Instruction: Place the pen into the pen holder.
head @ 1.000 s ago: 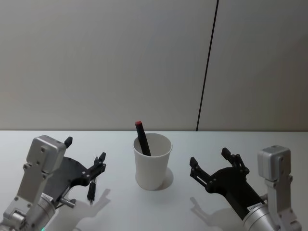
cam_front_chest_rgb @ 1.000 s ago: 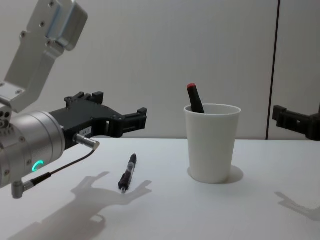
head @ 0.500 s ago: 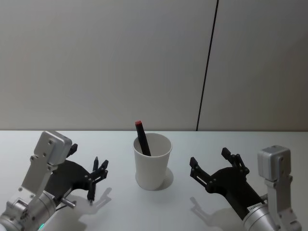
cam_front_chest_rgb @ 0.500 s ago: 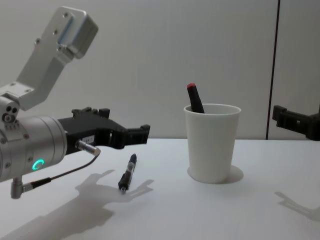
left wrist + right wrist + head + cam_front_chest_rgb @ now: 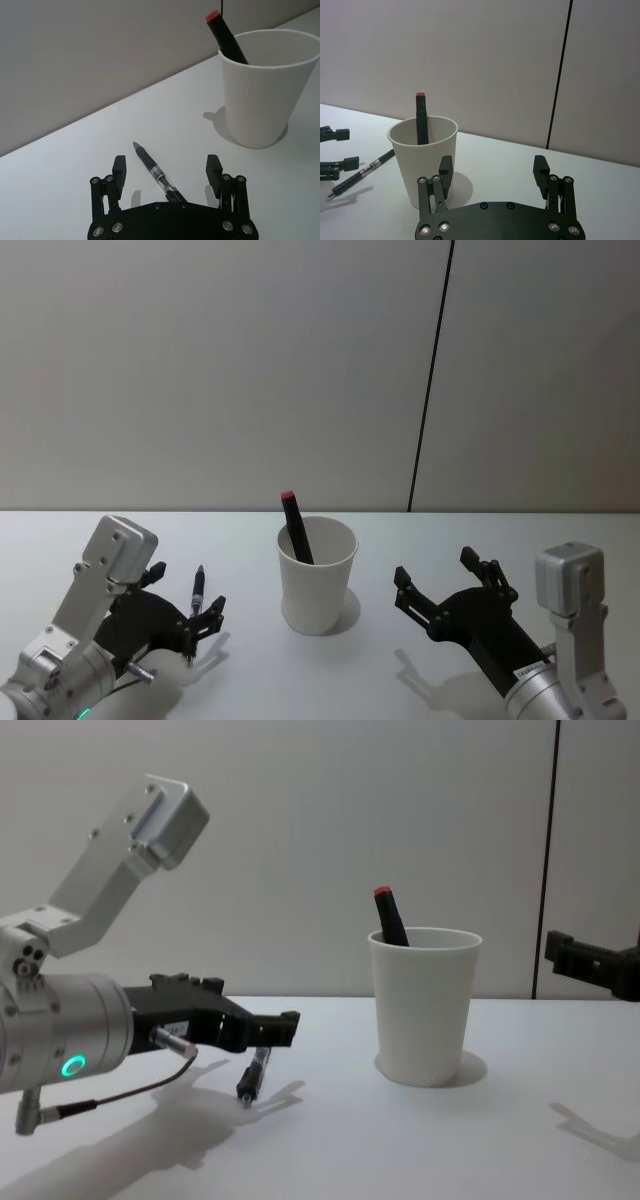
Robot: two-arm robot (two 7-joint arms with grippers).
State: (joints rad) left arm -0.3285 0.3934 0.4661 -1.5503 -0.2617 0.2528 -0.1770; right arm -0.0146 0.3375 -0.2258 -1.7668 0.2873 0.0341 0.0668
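The left pincer (image 5: 166,164), nearest the robot's body, hangs low over the table (image 5: 420,1150) with its jaws spread wide. One finger sits on each side of the pen (image 5: 151,170) and neither touches it. This straddle suits a closing pinch across the barrel, judged to be the step in hand. The pen lies flat on the table, tip pointing away from the palm, apart from the pen holder (image 5: 424,1010) and to its left, not yet lifted. The right pincer (image 5: 493,165) is parked at the right, jaws likewise apart and empty. Beyond, the pen holder stands upright with a red-capped marker (image 5: 390,917) leaning toward its left rim (the likeliest obstacle to a clean drop). Behind all is a plain wall (image 5: 200,360) with one dark vertical seam (image 5: 430,390).
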